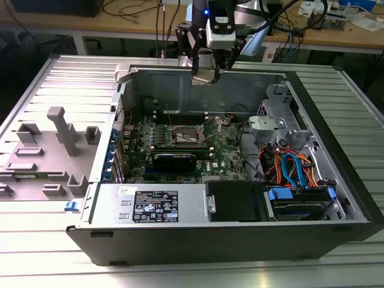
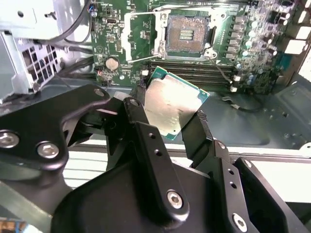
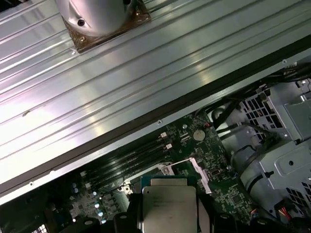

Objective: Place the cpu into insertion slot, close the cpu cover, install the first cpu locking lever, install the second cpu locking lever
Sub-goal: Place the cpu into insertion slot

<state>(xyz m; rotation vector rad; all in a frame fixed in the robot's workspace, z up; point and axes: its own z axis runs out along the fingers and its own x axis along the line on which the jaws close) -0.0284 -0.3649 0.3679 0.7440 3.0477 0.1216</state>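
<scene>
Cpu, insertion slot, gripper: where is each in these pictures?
cpu [image 2: 176,104], second wrist view, centre of its silver top.
insertion slot [image 2: 187,35], second wrist view, its dark centre.
gripper [image 2: 168,112], second wrist view, midway between its fingertips, shut on the cpu.

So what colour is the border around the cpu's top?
Green, edging the silver-topped cpu; clearest in the second wrist view.

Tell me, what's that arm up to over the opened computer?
A robot arm's gripper holds the cpu, a small silver chip, pinched by its edges in the air above the open computer case. Below, on the green motherboard, the insertion slot is empty and the cpu cover is swung open beside it. So the chip has not been placed yet.
</scene>
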